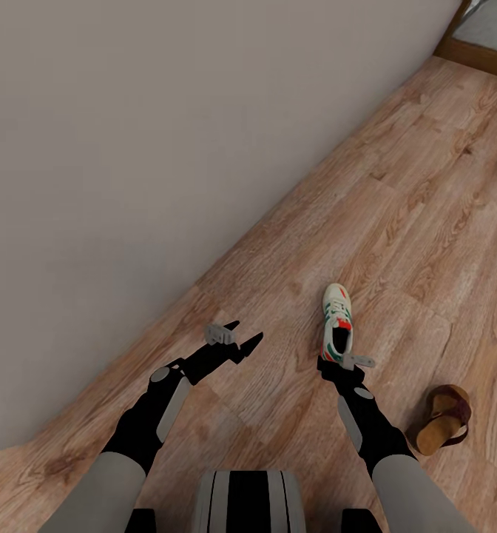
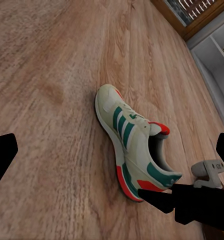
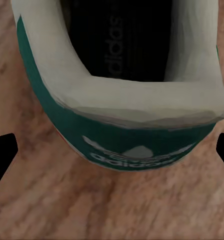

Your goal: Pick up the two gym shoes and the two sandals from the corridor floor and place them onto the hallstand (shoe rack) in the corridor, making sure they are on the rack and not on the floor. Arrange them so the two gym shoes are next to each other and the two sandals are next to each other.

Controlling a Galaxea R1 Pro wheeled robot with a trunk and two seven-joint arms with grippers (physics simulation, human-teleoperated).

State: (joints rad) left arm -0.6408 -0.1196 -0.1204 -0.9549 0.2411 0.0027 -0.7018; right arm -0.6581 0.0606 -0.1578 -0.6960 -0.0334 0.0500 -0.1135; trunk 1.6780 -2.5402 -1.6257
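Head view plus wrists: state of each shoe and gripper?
gym shoe: upright on the corridor floor, not gripped.
sandal: on the floor, upright on its sole.
right gripper: open, at the shoe's heel, fingers either side of it.
left gripper: open, empty, above bare floor.

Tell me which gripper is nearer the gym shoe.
Right. The right gripper sits right at the heel of the gym shoe, open. The left gripper, also open, hangs off to the shoe's side, clearly apart from it.
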